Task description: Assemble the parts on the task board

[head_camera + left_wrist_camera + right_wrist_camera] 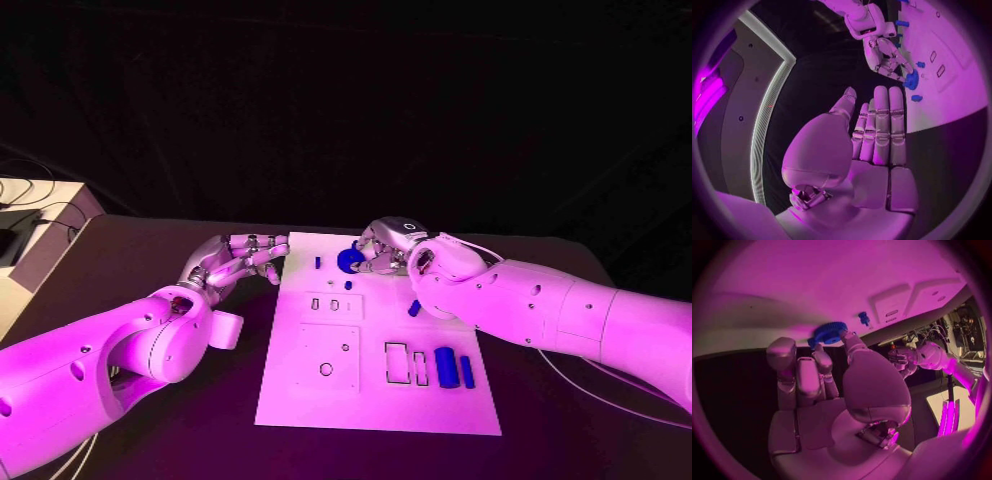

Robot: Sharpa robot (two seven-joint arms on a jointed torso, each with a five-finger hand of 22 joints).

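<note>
Two white arms with smooth rounded shells carry small dark screw holes along their casings. Each ends in a silver many-fingered hand, the left hand and the right hand, with segmented metallic fingers. Thin pale cables trail beside the right arm

You are looking at the white task board, lying flat mid-table. A blue gear is sitting at its far end, pinched by the right hand. Two blue bars are lying near the right edge; small blue pegs are dotting the far half.
</note>
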